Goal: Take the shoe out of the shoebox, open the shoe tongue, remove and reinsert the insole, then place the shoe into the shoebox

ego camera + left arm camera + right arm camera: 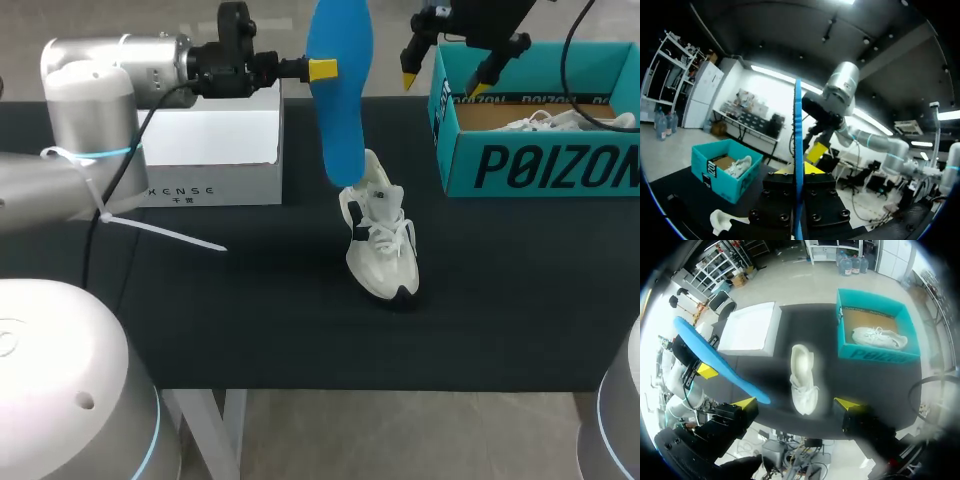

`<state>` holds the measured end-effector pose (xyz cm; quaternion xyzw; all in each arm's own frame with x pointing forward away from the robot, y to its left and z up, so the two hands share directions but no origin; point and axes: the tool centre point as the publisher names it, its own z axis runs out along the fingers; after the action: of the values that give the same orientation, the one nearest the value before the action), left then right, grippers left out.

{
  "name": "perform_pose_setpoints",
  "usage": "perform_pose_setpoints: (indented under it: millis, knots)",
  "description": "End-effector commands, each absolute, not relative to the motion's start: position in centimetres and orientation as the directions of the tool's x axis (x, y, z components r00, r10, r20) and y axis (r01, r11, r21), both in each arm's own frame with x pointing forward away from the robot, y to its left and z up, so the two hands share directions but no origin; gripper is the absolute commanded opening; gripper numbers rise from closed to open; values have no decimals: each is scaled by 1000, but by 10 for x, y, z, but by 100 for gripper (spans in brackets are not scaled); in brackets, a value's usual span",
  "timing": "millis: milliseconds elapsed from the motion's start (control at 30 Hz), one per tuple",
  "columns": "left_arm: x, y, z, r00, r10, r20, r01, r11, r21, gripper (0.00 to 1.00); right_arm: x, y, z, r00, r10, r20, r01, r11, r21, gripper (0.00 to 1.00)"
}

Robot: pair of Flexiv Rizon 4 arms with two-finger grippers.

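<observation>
Head view: black table (250, 320) with shoe (382, 255), shoebox (540, 165), insole (340, 90) overhead

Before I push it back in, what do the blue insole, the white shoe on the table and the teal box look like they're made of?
Insole: likely foam, matte blue, thin edge-on between the left fingers.
Shoe: seemingly mesh or synthetic fabric, matte white, with woven laces and a dark rubbery-looking sole.
Box: cardboard, printed teal outside, teal inner walls, plain brown bottom inside.
</observation>
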<state>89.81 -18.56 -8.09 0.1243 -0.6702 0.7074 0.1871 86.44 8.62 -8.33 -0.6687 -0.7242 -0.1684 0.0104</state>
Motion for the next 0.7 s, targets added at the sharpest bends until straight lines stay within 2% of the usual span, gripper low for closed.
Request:
perform_pose_setpoints:
  millis: [33,200,333,400,700]
  knots:
    - [907,-193,-82,-595,40,803,-797,104,-596,0,864,97,-71,-99,977,188,971,54,232,100]
    - [914,-191,-83,-416,62,907,-894,154,-420,0,863,111,-63,-123,983,136,965,86,248,100]
    - [919,-190,-82,-334,91,938,-926,155,-345,0,861,120,-60,-129,985,114,962,96,257,100]
    - [917,-190,-80,-396,128,909,-901,139,-411,0,861,122,-60,-130,984,118,961,96,258,100]
    - [917,-190,-80,-396,128,909,-901,139,-411,0,860,129,-55,-134,983,123,961,99,260,100]
